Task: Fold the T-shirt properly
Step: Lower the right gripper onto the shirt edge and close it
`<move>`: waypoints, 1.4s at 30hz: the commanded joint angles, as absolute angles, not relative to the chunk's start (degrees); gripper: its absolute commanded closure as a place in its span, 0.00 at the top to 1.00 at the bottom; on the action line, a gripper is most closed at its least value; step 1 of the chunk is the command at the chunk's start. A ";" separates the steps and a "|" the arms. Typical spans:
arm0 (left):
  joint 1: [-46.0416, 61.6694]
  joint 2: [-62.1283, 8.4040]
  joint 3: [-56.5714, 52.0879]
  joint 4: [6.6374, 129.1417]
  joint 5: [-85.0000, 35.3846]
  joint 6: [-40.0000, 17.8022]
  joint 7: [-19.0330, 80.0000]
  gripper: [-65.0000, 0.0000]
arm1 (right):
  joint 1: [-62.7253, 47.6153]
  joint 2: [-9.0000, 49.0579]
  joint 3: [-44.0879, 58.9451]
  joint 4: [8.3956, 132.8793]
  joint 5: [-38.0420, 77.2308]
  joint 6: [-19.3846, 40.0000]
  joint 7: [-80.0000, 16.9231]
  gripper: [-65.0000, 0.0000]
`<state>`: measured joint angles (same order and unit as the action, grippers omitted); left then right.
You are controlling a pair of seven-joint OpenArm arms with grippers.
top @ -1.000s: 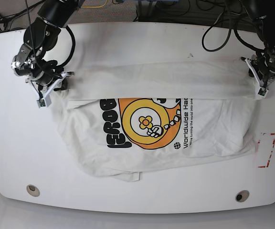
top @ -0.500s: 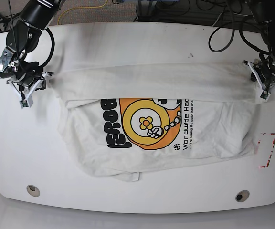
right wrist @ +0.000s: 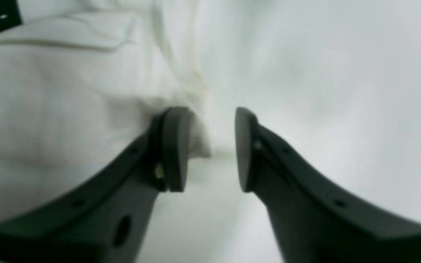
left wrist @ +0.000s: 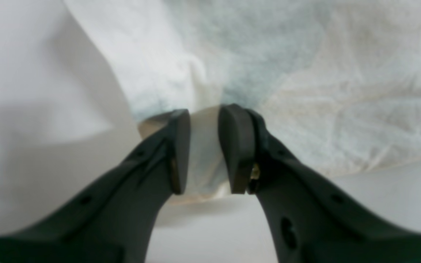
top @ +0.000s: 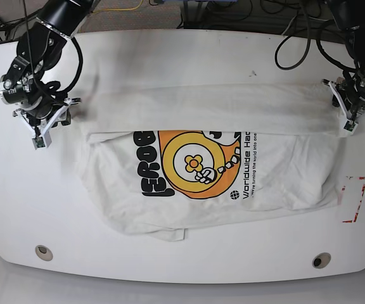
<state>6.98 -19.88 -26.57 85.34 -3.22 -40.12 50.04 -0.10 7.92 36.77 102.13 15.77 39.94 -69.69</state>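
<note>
Left fingers (left wrist: 181, 146) pinching T-shirt (top: 233, 107), right fingers (right wrist: 174, 146) parted, blurry

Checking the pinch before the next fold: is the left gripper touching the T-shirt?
Touching. The left wrist view shows a fold of the T-shirt pinched between the left gripper pads.

A robotics lab or test bench. A bare white table (top: 189, 57) with rounded corners carries two black robot arms (top: 40, 44) mounted at its far edge. Loose black cables (top: 290, 38) trail behind on a grey floor, red tape marks (top: 355, 199) outline a spot, and round holes (top: 43, 252) pierce the tabletop.
</note>
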 commanded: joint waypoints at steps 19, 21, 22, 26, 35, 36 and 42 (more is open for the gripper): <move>6.73 -21.05 -27.30 88.40 -3.38 -40.00 49.89 0.56 | -0.75 5.85 39.52 91.74 16.04 40.00 -60.62 0.79; 6.73 -21.23 -28.09 89.98 -3.38 -40.00 49.98 0.62 | -0.84 5.93 39.52 90.42 16.04 40.00 -60.44 0.76; 6.73 -21.05 -28.62 91.12 -3.38 -40.00 50.07 0.65 | -0.84 6.02 39.52 89.63 16.13 40.00 -60.35 0.74; 6.55 -20.97 -29.76 93.58 -3.65 -40.00 51.91 0.66 | -0.84 6.11 39.52 88.66 16.22 40.00 -59.47 0.62; 6.37 -22.02 -34.95 94.37 -12.09 -40.00 55.16 0.66 | -1.63 5.76 39.52 88.66 16.22 40.00 -58.59 0.15; 6.37 -22.37 -35.38 94.29 -12.53 -40.00 55.16 0.66 | -1.71 5.76 39.52 88.66 16.22 40.00 -58.59 0.12; 6.64 -22.81 -35.82 90.95 -14.90 -40.00 55.08 0.66 | -1.80 5.76 39.43 88.92 16.22 40.00 -58.59 0.12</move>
